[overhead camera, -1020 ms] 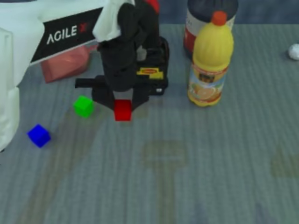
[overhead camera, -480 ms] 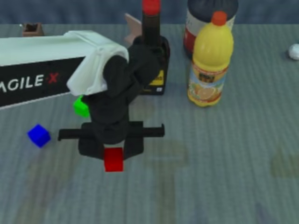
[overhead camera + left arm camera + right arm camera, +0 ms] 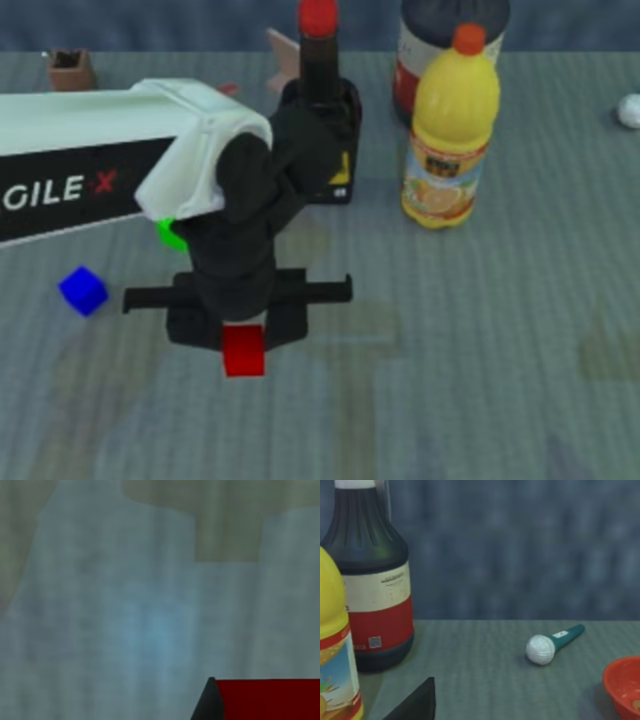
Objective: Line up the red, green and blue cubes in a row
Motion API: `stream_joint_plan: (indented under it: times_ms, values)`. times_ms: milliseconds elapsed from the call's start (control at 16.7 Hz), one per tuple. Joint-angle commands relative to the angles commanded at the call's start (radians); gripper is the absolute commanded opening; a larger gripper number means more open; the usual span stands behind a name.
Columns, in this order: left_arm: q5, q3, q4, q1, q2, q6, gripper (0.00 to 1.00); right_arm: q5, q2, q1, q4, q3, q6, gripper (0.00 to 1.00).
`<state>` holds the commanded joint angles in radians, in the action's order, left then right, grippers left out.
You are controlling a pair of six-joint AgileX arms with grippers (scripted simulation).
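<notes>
Red cube (image 3: 243, 351) sits gripped tight in my left gripper (image 3: 243, 345); green cube (image 3: 169, 235) and blue cube (image 3: 83, 291) wait left, unplaced.

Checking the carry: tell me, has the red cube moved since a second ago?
Yes. The red cube, held in the left tool, moved toward the table's near edge, away from the orange juice bottle.
</notes>
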<state>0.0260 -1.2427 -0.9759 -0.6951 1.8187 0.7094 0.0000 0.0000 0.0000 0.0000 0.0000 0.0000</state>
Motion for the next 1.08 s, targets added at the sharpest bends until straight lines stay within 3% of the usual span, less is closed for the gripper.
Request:
stream_joint_plan:
  times_ms: [420,720,1080]
  values:
    - [0.0,0.14,0.235,-0.005,0.087,0.003,0.0,0.0,0.0,0.0,0.0,0.0,0.0,1.0]
    - [0.0,0.155,0.258,-0.007,0.098,0.003,0.0,0.0,0.0,0.0,0.0,0.0,0.0,1.0]
    - [0.0,0.155,0.258,-0.007,0.098,0.003,0.45,0.0,0.0,0.0,0.0,0.0,0.0,1.0]
